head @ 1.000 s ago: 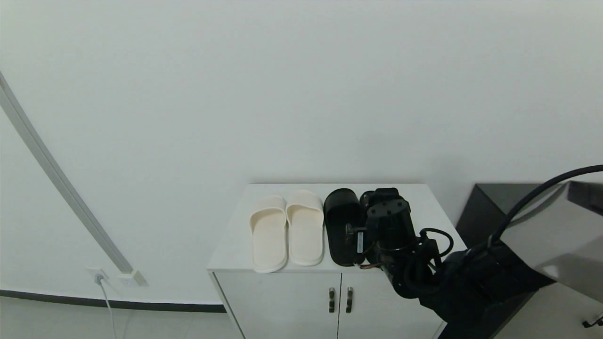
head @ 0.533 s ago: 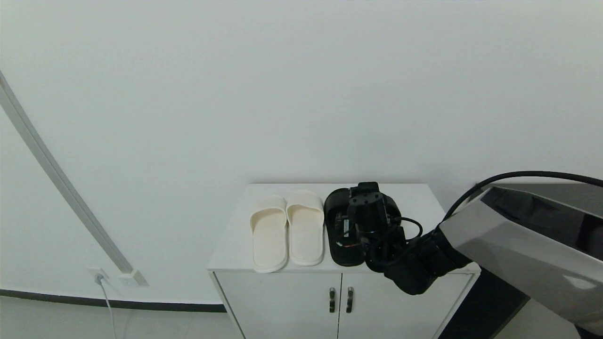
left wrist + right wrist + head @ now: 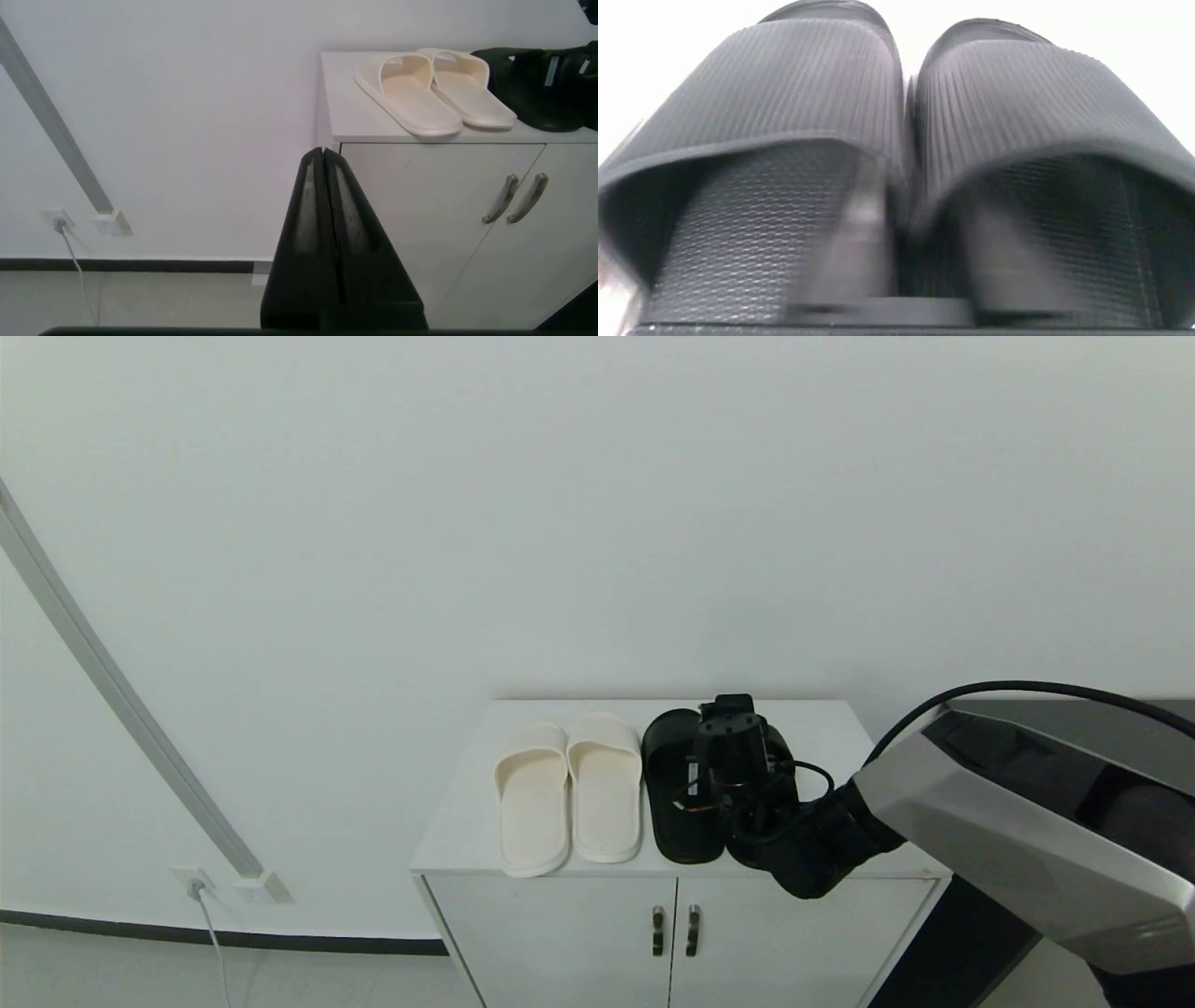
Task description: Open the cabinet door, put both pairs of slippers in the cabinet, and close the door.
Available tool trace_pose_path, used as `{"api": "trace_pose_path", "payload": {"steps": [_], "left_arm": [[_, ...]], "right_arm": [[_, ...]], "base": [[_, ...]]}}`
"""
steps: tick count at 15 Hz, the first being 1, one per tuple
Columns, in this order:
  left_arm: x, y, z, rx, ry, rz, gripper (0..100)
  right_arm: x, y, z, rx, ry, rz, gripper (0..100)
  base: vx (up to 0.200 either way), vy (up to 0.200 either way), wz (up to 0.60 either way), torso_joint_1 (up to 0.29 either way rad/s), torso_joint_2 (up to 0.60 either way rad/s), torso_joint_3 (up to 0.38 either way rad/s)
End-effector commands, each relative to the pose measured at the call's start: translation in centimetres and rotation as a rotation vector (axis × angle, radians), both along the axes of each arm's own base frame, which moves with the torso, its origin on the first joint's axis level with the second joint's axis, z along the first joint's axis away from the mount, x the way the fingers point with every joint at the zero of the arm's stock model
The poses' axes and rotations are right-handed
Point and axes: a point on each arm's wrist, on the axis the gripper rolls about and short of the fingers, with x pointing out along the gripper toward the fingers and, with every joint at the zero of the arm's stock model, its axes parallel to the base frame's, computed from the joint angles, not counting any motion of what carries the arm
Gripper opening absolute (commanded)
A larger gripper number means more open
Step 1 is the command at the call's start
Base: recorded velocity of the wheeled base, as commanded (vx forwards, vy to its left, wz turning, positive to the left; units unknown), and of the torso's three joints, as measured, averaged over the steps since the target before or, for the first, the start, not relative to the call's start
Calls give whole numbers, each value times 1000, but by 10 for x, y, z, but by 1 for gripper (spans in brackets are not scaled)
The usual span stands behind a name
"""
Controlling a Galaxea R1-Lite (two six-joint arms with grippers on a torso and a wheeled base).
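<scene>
On the cabinet (image 3: 457, 831), doors shut, black slippers (image 3: 674, 803) sit beside cream slippers (image 3: 569, 793); right gripper (image 3: 920, 201) fingers apart, one inside each black slipper, its arm (image 3: 812, 845) hiding the outer one; left gripper (image 3: 323, 154) pressed closed; wall socket (image 3: 191, 880) left of cabinet.

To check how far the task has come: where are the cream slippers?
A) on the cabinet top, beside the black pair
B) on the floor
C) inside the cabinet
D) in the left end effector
A: the cream slippers lie on the cabinet top beside the black slippers, with the cabinet doors shut below.
</scene>
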Motion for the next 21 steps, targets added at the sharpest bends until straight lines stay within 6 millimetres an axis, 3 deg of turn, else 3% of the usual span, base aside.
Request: {"api": "trace_pose_path", "payload": {"steps": [1, 3, 6, 10, 11, 15, 17, 21], "left_arm": [[0, 0, 0, 0, 1, 1, 0], [0, 0, 0, -2, 1, 1, 0], [0, 0, 0, -2, 1, 1, 0], [0, 0, 0, -2, 1, 1, 0], [0, 0, 0, -4, 1, 1, 0], [0, 0, 0, -4, 1, 1, 0], [0, 0, 0, -4, 1, 1, 0], [0, 0, 0, -4, 1, 1, 0]], "right_arm": [[0, 0, 1, 2, -2, 0, 0], [-3, -1, 6, 5, -8, 1, 0], [-16, -11, 31, 18, -26, 2, 0], [-63, -39, 83, 43, -37, 163, 0], [-86, -53, 97, 59, -29, 242, 0], [-130, -95, 121, 109, -22, 482, 0], [-137, -105, 118, 110, 6, 524, 0], [-137, -102, 107, 105, 44, 551, 0]], "base": [[0, 0, 0, 0, 0, 0], [0, 0, 0, 0, 0, 0], [0, 0, 0, 0, 0, 0], [0, 0, 0, 0, 0, 0], [0, 0, 0, 0, 0, 0], [0, 0, 0, 0, 0, 0], [0, 0, 0, 0, 0, 0], [0, 0, 0, 0, 0, 0]]}}
